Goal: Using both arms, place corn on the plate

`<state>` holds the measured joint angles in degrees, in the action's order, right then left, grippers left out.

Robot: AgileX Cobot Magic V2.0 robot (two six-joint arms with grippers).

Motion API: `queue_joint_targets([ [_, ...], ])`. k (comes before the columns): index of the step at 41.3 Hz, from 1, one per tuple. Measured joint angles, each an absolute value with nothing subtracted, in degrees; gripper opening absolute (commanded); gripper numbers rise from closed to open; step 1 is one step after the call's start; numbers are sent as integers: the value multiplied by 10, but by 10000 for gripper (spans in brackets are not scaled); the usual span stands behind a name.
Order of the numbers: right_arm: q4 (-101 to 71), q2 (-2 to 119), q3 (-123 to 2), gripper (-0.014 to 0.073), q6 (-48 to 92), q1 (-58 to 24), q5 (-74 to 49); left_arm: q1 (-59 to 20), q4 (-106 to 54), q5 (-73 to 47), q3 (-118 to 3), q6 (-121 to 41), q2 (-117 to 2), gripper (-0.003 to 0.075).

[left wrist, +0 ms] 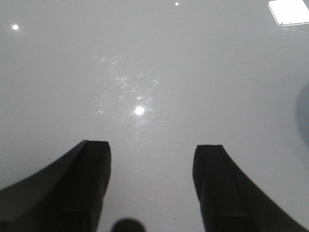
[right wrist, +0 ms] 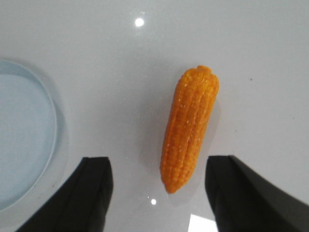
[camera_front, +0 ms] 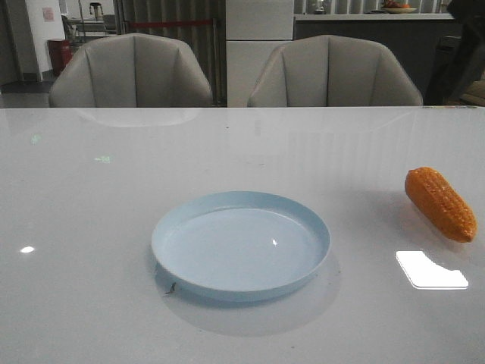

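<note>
Glossy white worktop (camera_front: pixel 91 227), mirroring lamps, finely scratched in the left wrist view. Smooth pale blue plastic plate (camera_front: pixel 241 244) with slight sheen; bumpy, shiny orange plastic corn (camera_front: pixel 441 203). Matt black gripper fingers (right wrist: pixel 94 193).

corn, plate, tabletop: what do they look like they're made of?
Corn: likely molded plastic or rubber; uniform bright orange, slight sheen on bumpy kernel rows.
Plate: looks like plastic; thin pale blue rim, smooth semi-gloss with one small highlight.
Table: hard glossy white surface, maybe glass or lacquer; it mirrors lights, and the left wrist view shows fine scratches.
</note>
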<state>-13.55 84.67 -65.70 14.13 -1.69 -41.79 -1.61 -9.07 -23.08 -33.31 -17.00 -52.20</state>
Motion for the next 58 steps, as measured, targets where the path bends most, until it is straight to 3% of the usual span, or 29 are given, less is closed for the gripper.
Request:
queue_joint_targets([
  [17,-115,1047,-757,586,141,-17,-439,-16,-91,-235,-333,-170,-522,432],
  [42,-88,1126,-762,575,118,-17,-419,-16,-91,-259,-333,-170,-522,432],
  [47,-88,1126,-762,467,118,-17,-419,-16,-91,-259,-333,-170,-522,432],
  [54,-88,1126,-762,179,118,-17,-420,-16,-91,-259,-333,-170,-522,432],
  [58,-88,1126,-763,82,117,-17,-420,-16,-91,-260,-333,-170,-522,432],
])
